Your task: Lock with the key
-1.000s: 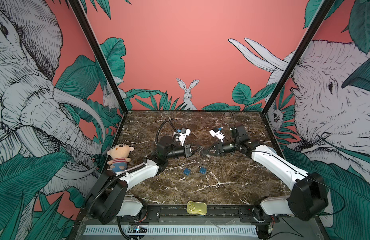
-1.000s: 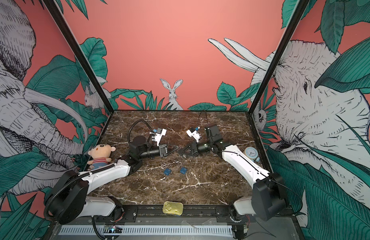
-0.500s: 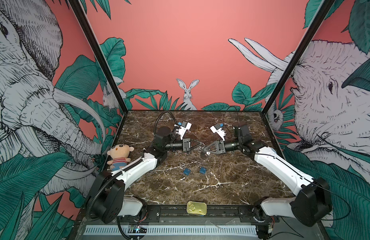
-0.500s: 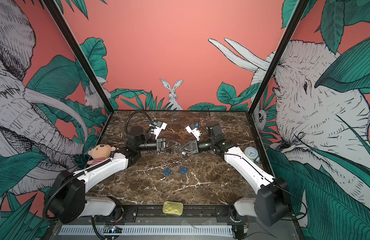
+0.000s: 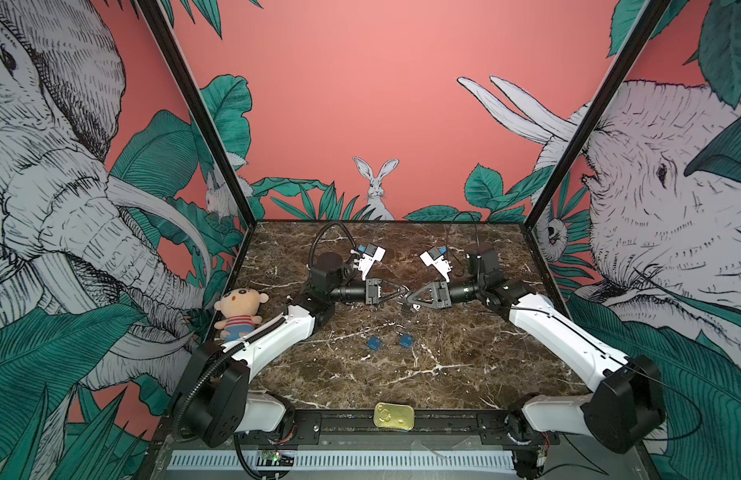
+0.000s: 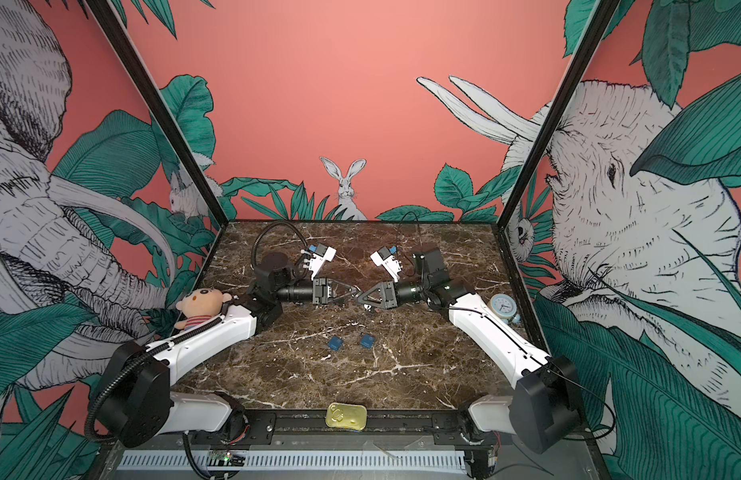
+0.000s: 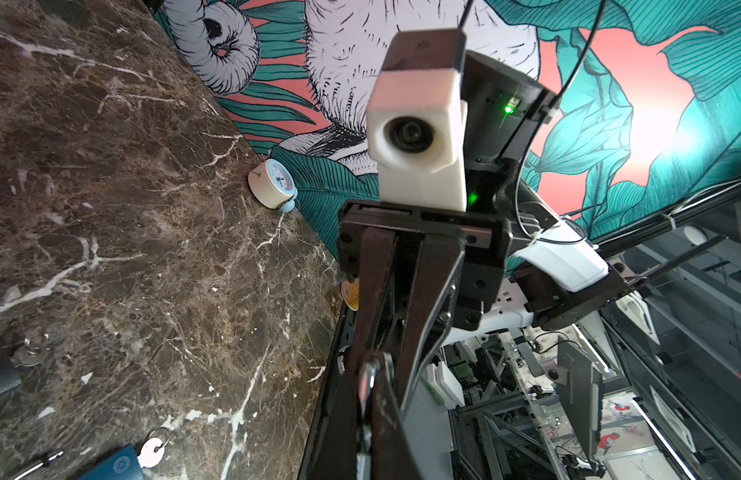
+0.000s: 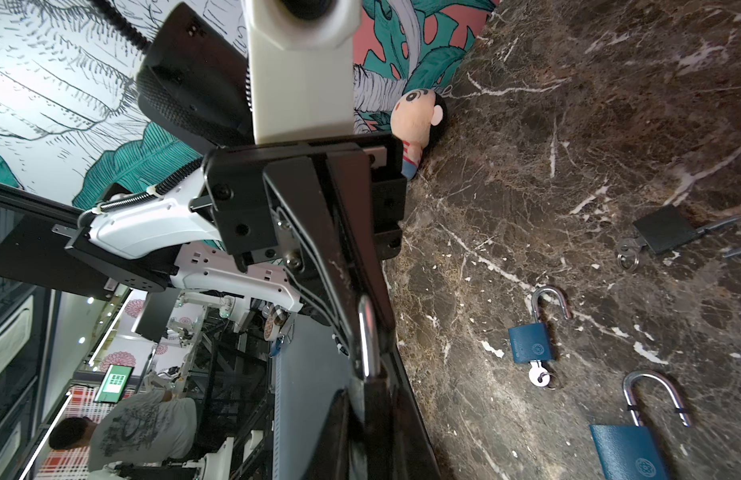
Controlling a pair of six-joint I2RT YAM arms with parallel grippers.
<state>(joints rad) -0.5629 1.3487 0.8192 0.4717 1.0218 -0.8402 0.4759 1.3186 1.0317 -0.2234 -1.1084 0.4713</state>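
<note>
2 blue padlocks [image 8: 530,343] lie flat, shackles open, a key [image 8: 539,376] in each.

No word or number is legible. A blue metal padlock [image 8: 530,343] and a second blue padlock [image 8: 628,451], both near the middle of the dark marble counter [image 8: 568,124], each bear a round embossed emblem, its detail too fine to read. The pale round alarm clock [image 7: 273,183] at the counter's right edge has blurred numerals. A green screen [image 8: 115,378] in the room beyond shows unreadable white squares.
</note>
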